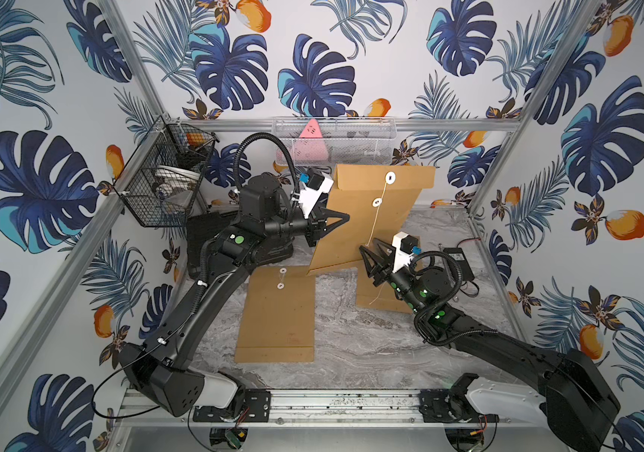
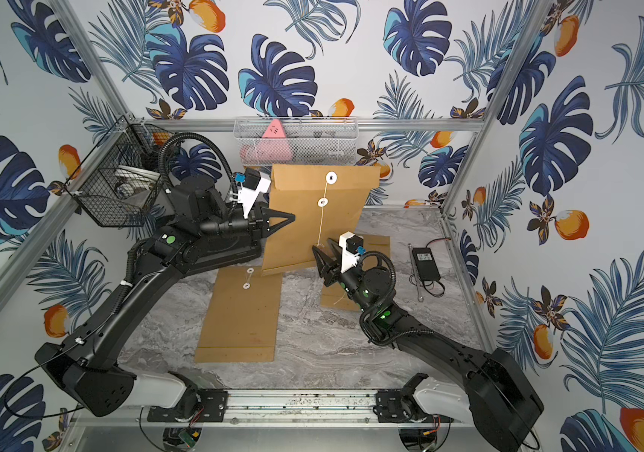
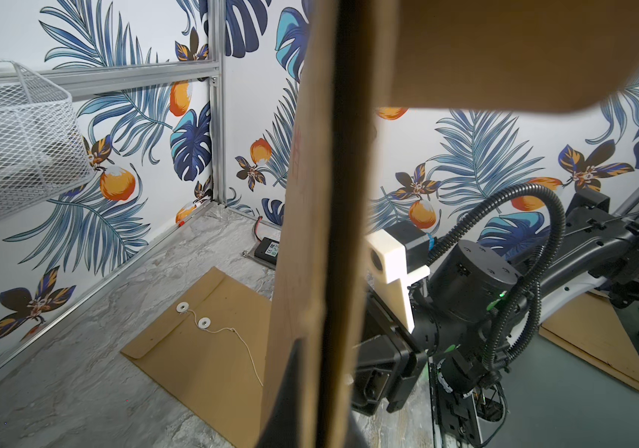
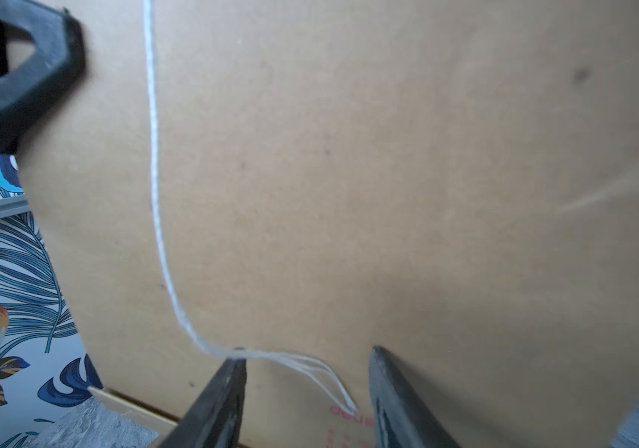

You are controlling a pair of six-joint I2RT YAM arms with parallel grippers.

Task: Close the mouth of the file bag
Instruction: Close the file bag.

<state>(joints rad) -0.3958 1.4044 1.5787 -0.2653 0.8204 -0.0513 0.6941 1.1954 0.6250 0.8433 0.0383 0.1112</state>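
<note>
Marble tabletop [image 1: 351,344]: left gripper [image 1: 345,217] clamps the bag [image 1: 390,203] upright. Right gripper [image 4: 308,355], jaws apart around the string [image 4: 153,155], must seemingly pinch, then wind it.

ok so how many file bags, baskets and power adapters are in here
file bags: 3 (upright file bag, flat file bag by the left arm, file bag under the right arm)
baskets: 2 (black wire basket, white mesh basket)
power adapters: 1 (power adapter)
total: 6
</note>
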